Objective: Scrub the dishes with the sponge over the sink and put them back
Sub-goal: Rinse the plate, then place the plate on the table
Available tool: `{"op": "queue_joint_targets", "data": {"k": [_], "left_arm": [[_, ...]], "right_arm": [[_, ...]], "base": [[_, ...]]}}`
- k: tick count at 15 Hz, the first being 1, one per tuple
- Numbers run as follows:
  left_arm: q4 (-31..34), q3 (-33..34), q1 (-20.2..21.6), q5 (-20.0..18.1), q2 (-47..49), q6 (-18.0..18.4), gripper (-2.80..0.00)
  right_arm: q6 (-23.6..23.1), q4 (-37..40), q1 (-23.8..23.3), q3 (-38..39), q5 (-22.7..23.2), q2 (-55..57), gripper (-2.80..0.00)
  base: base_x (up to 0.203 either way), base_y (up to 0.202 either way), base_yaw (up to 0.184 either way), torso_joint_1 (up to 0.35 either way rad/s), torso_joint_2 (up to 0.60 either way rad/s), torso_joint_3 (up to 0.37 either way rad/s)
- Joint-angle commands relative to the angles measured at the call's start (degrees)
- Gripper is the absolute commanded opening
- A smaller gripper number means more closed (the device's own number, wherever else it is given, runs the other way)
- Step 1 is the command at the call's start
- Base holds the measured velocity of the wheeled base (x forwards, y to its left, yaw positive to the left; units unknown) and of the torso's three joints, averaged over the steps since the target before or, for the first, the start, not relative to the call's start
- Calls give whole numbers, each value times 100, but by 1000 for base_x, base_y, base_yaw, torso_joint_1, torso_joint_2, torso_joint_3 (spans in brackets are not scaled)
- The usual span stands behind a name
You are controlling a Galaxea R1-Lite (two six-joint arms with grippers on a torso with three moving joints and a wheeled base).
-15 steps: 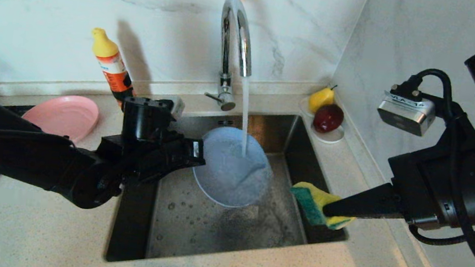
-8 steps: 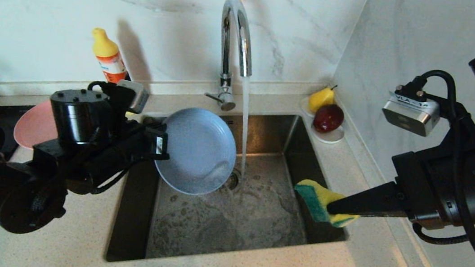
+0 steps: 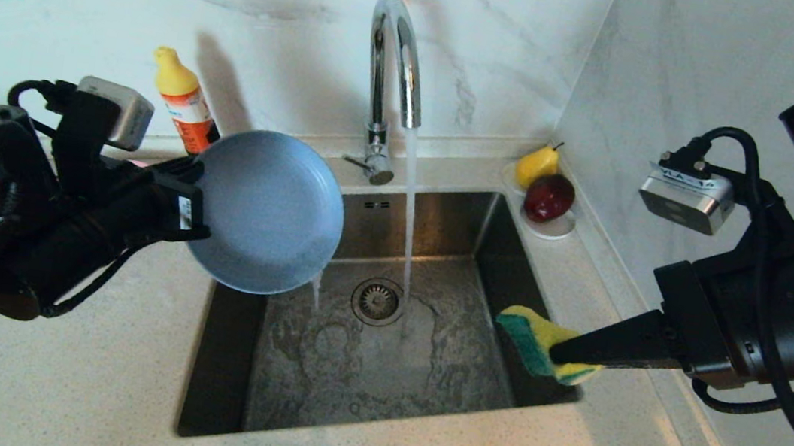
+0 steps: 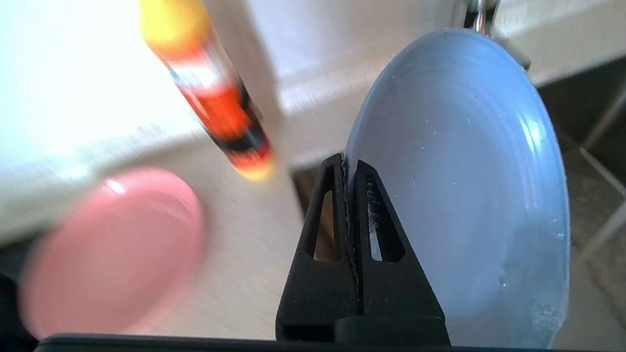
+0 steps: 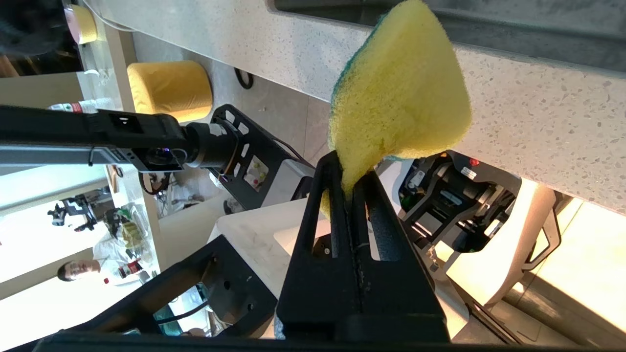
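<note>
My left gripper (image 3: 194,209) (image 4: 348,164) is shut on the rim of the pale-blue plate (image 3: 266,211) (image 4: 459,186). It holds the plate tilted above the sink's (image 3: 380,361) left edge, and water drips from the plate's low side. The pink plate (image 4: 115,249) lies on the counter beyond it; in the head view my left arm hides it. My right gripper (image 3: 553,354) (image 5: 348,173) is shut on the yellow sponge with a green face (image 3: 532,340) (image 5: 398,98), over the sink's right rim. The bowl is out of view.
The chrome tap (image 3: 394,71) runs a stream into the basin near the drain strainer (image 3: 377,301). An orange bottle with a yellow cap (image 3: 185,106) (image 4: 210,83) stands at the back wall. A yellow pear (image 3: 537,164) and a red apple (image 3: 549,196) sit on a white saucer at the back right.
My left gripper has carried the pale-blue plate out of the tap's stream, up and to the left over the sink's left edge. The right gripper and sponge have hardly moved.
</note>
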Motion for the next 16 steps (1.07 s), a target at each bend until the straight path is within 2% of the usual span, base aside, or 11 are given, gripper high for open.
{"op": "queue_joint_targets", "data": {"k": [1, 5, 11, 12, 13, 16], "left_arm": [[-25, 19, 27, -33, -520, 286, -280], [-20, 66, 20, -216, -842, 785, -280], [97, 248, 64, -246, -854, 751, -280], [217, 262, 164, -255, -812, 659, -280], [447, 248, 279, -266, -776, 360, -280], [2025, -181, 643, -265, -762, -575, -280]], "right_arm": [[16, 21, -10, -10, 5, 57, -280], [16, 21, -52, 7, 6, 32, -280], [16, 21, -52, 121, 6, 41, -280], [9, 20, -52, 170, 6, 27, -280], [7, 12, -52, 209, -2, 6, -280], [1, 12, -130, 201, -3, 6, -280]], "base": [[0, 0, 0, 0, 0, 0], [0, 0, 0, 0, 0, 0], [0, 0, 0, 0, 0, 0], [0, 0, 0, 0, 0, 0], [0, 0, 0, 0, 0, 0], [0, 0, 0, 0, 0, 0]]}}
